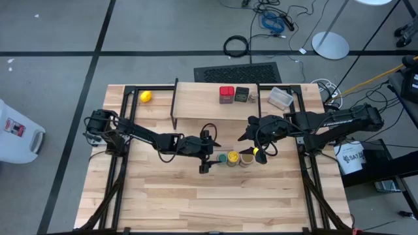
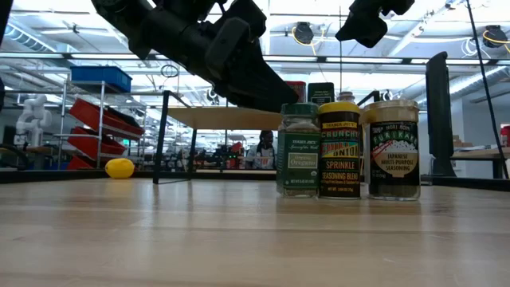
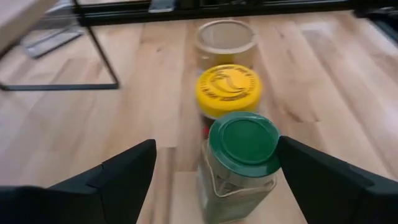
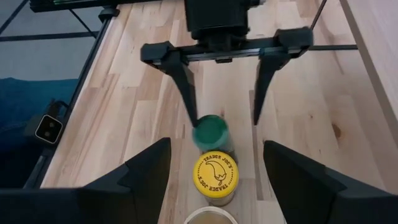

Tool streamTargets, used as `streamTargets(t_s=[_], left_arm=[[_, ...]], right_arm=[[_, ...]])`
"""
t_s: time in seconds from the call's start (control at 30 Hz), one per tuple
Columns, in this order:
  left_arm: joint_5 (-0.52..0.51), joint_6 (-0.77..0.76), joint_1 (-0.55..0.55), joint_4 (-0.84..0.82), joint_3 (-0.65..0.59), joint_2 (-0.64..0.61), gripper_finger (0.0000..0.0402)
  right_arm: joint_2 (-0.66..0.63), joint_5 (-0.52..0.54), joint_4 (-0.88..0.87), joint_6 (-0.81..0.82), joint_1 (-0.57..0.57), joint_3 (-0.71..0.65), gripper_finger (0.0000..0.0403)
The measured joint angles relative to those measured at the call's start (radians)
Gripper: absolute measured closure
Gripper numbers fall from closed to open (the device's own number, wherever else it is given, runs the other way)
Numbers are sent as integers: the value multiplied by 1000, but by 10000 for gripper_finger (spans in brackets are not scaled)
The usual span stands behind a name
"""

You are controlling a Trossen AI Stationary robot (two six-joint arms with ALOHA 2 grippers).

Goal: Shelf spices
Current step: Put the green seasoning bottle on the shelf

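Three spices stand in a row on the table: a green-lidded jar [image 1: 222,158], a yellow-lidded jar [image 1: 233,158] and a tan-topped jar [image 1: 247,158]. My left gripper [image 3: 214,146] is open and level with the green lid [image 3: 244,142]. Its fingers stand wide on either side at the row's left end and touch nothing. My right gripper [image 4: 217,144] hangs open above the row's right end, over the tan jar [image 2: 393,147]. On the shelf [image 1: 199,104] stand a red tin [image 1: 226,94], a dark box [image 1: 242,94] and a tiny jar [image 1: 253,98].
A clear tub [image 1: 281,98] sits to the right of the shelf and a yellow ball [image 1: 145,96] to its left. The shelf's black legs [image 3: 99,50] stand just behind the jars. Bare wood lies toward the table's near edge [image 1: 215,209].
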Motion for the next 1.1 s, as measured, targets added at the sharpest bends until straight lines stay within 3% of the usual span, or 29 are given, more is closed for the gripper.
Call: streamTargets(t_s=[0.47,0.83,1.1], left_arm=[[-2,1,26,28,0,13,56],[1,-25,41,-118,-2,-68,56],[10,13,25,-117,-3,-50,56]], right_arm=[[0,0,3,3,0,0,161],[0,-1,-6,1,0,0,161],[0,-1,-5,-2,0,0,161]])
